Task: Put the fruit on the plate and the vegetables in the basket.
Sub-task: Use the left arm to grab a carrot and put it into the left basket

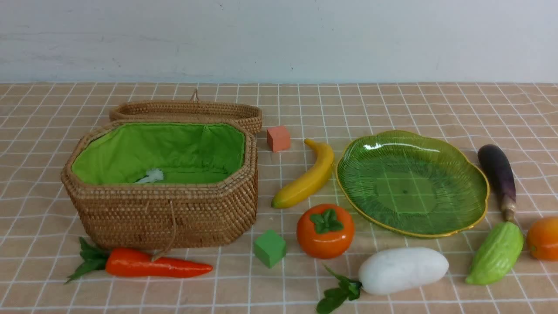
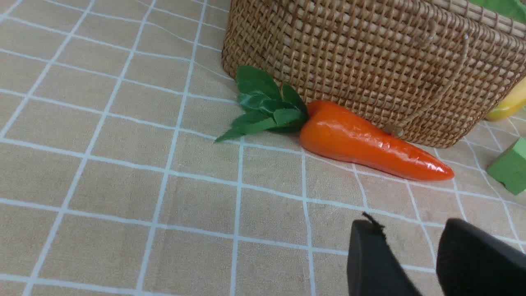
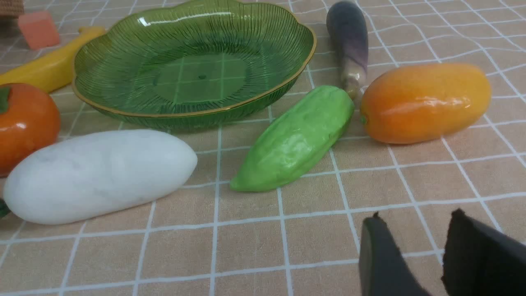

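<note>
The wicker basket point(image 1: 165, 213) with green lining stands at the left, with the carrot point(image 1: 148, 264) in front of it. The banana point(image 1: 309, 176) and the round orange fruit point(image 1: 324, 231) lie left of the empty green plate point(image 1: 412, 183). The white radish point(image 1: 403, 270) lies in front of the plate. The eggplant point(image 1: 499, 172), gourd point(image 1: 497, 253) and mango point(image 1: 542, 239) lie to its right. My left gripper point(image 2: 411, 230) is open and empty above the cloth, short of the carrot point(image 2: 370, 142). My right gripper point(image 3: 417, 222) is open and empty, short of the gourd point(image 3: 296, 139) and mango point(image 3: 425, 102).
The basket's lid point(image 1: 187, 111) lies behind the basket. An orange cube point(image 1: 278, 138) sits near the banana's far end, and a green cube point(image 1: 269, 248) sits between the basket and the round fruit. A small white thing point(image 1: 150, 176) lies inside the basket. A checked cloth covers the table.
</note>
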Tool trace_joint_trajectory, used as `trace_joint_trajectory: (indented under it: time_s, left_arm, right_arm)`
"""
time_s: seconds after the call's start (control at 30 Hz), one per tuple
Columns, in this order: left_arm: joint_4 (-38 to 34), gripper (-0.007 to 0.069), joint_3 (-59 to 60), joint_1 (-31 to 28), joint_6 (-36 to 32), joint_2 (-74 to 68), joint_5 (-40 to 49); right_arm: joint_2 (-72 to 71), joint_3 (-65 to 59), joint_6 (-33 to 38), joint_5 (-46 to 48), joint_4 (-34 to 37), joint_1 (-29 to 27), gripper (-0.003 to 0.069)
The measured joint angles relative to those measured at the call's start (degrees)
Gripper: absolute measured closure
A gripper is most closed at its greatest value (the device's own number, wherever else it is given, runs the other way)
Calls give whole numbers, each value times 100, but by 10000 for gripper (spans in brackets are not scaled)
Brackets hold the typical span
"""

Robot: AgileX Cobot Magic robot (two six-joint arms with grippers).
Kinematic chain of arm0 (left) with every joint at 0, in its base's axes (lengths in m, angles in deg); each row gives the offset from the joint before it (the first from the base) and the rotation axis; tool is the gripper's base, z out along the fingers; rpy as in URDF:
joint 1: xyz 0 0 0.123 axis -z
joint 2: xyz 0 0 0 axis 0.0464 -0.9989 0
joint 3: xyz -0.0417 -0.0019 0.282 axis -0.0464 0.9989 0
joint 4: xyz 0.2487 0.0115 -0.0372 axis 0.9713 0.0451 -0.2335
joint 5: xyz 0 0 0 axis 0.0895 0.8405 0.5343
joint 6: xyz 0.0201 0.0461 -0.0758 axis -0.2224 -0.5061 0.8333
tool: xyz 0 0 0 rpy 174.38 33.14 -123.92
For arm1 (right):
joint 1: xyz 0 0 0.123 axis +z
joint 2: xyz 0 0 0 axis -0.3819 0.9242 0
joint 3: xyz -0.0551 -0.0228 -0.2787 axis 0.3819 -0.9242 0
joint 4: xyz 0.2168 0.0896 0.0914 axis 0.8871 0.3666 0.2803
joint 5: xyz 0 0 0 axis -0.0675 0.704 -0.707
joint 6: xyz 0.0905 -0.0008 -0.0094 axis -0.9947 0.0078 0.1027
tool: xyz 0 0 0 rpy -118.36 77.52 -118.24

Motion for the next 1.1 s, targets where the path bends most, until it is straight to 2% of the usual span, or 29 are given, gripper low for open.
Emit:
trace_joint_trajectory:
  time_s: [0.9,0.97,1.1]
  left_arm:
    - [41,386,0,0,0,0,-130]
    - [-63,386,0,0,127,0,-505]
    - [-1132,386,0,0,961,0,-1286]
  right_arm:
    - [0,0,0,0,0,0,417]
    - [0,0,0,0,0,0,417]
    - [0,0,0,0,0,0,417]
